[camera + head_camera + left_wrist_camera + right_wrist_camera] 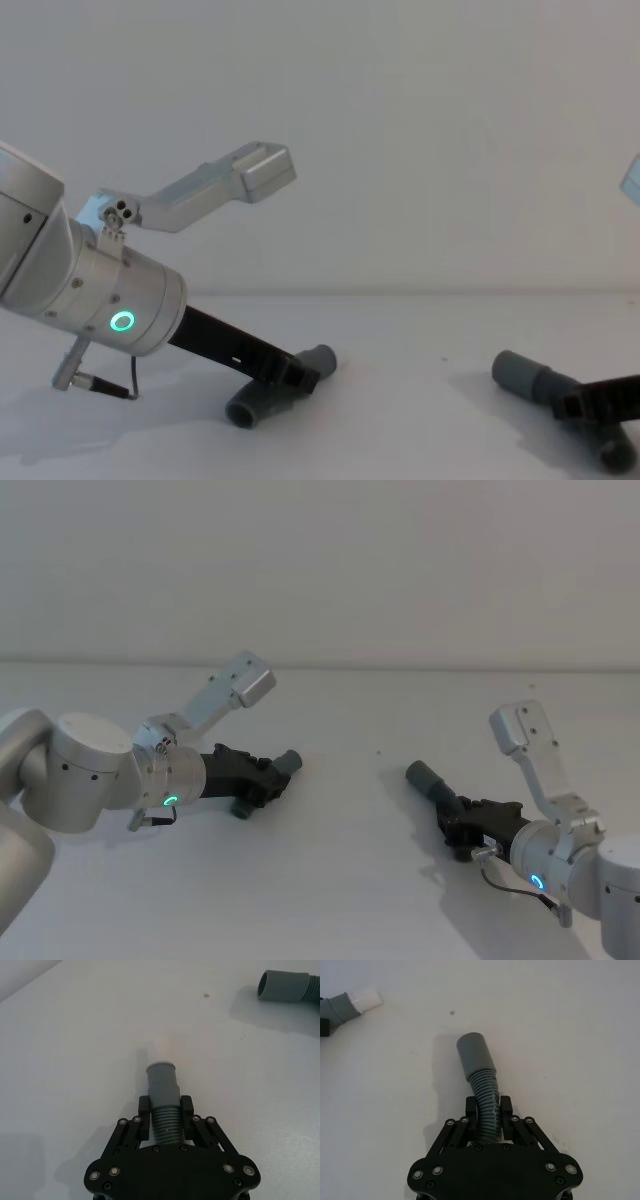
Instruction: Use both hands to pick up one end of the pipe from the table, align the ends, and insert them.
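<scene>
My left gripper (268, 773) is shut on the ribbed part of the short pipe (164, 1127) piece. Its smooth grey cuff (162, 1082) sticks out past the fingertips and points to the right, raised a little; its other end (243, 411) rests on the table (340, 880). My right gripper (458, 815) is shut on the ribs of the other pipe piece (487, 1105), just behind its wider socket mouth (474, 1052), which points left. The two ends (290, 761) (424, 777) face each other across a wide gap. The short piece's white tip (366, 1000) shows in the right wrist view.
The white tabletop (75, 1060) bears a few small dark specks (206, 995) between the two ends. A pale wall (400, 150) rises behind the table's far edge.
</scene>
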Controlling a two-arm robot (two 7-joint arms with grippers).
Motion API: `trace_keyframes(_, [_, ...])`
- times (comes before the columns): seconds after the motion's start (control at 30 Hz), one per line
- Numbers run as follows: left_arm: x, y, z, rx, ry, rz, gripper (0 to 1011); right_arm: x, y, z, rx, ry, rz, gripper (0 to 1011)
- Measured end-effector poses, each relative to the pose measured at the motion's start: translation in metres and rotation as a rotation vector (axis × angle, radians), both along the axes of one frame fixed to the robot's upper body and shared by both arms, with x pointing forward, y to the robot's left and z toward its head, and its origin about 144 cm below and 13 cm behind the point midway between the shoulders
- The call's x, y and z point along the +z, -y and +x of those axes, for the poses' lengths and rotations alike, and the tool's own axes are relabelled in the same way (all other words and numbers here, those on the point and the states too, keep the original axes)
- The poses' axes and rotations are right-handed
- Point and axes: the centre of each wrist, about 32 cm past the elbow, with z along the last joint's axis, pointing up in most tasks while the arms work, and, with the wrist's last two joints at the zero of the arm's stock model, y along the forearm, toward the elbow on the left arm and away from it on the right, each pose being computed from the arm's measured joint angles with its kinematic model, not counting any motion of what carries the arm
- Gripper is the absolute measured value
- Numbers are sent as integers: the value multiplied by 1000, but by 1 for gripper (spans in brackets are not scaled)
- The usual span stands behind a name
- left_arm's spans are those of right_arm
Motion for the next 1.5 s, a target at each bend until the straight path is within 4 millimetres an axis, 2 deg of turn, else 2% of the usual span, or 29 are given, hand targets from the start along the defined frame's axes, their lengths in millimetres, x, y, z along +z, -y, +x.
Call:
trace_keyframes(0.2, [0,0,0,0,0,0,346,0,0,0,0,0,0,158])
trace_keyframes(0.8, [4,1,-2,-3,36,25,346,0,5,-4,26,62,33,141])
trace_keyframes(1.13, [25,2,-5,-48,148,85,346,6,18,-8,110,174,92,141])
trace_keyframes(1.5, [46,-6,-4,-161,216,120,346,12,41,-9,263,287,129,135])
